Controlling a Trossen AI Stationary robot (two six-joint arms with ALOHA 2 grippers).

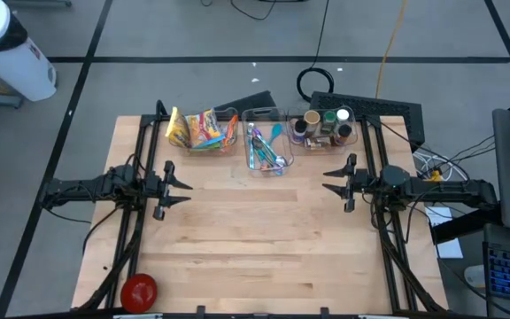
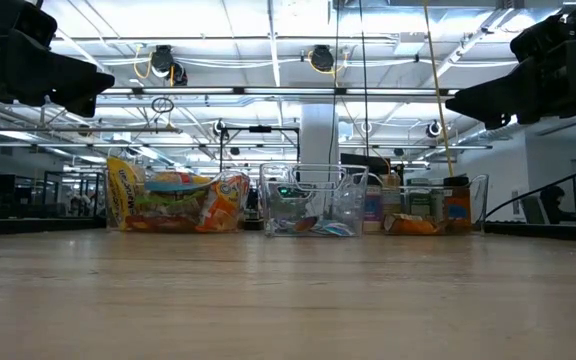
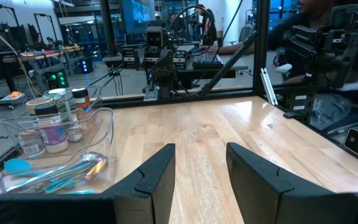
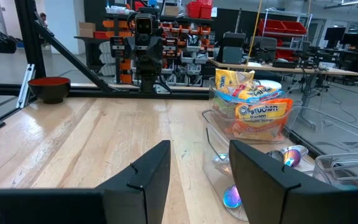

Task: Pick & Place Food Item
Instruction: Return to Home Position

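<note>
Several bright snack bags (image 1: 200, 129) stand in a clear bin at the table's far left; they also show in the low view (image 2: 173, 203) and the right wrist view (image 4: 253, 106). A red bowl (image 1: 138, 291) sits at the near left corner, also in the right wrist view (image 4: 50, 88). My left gripper (image 1: 184, 189) is open and empty above the table's left side, fingers pointing right. My right gripper (image 1: 329, 180) is open and empty above the right side, fingers pointing left.
A clear bin of coloured utensils (image 1: 266, 146) stands at the far middle. A clear bin of jars and bottles (image 1: 324, 127) stands to its right. The wooden table (image 1: 255, 239) lies bare between the arms and toward the near edge. Dark frame rails (image 1: 131, 221) run along both sides.
</note>
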